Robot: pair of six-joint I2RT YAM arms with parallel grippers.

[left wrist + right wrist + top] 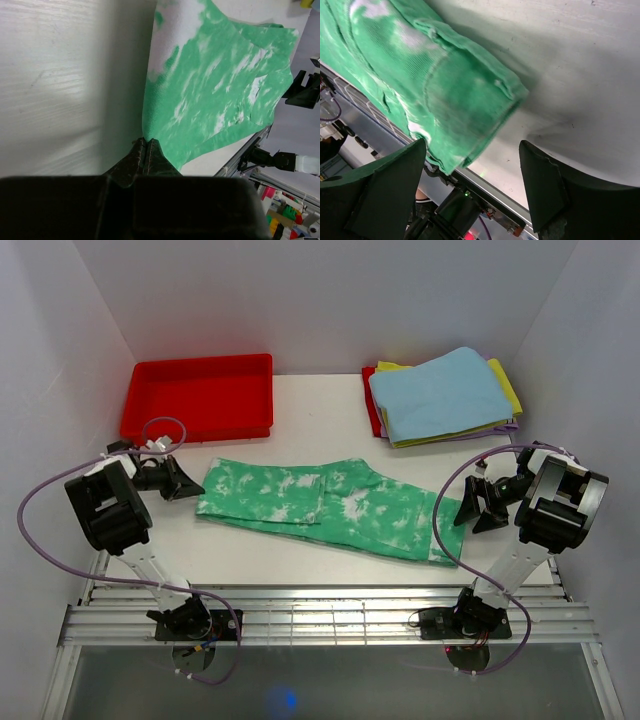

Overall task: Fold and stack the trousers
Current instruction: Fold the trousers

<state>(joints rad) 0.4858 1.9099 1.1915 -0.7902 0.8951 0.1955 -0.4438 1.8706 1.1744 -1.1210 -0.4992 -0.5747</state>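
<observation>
The green trousers with white tie-dye blotches (330, 502) lie lengthwise across the table, folded into a long strip. My left gripper (192, 484) is at their left end. In the left wrist view its jaws are closed together (146, 141) right on the near corner of the trousers (215, 85), low over the table. My right gripper (474, 508) is at their right end, open and empty. In the right wrist view its fingers (472, 145) stand wide apart, with the thick folded end of the trousers (445, 85) just ahead of them, untouched.
A red tray (200, 362) stands at the back left. A stack of folded cloths with a light blue one on top (440, 390) lies at the back right. The metal rail (330, 615) runs along the table's front edge, close to the trousers.
</observation>
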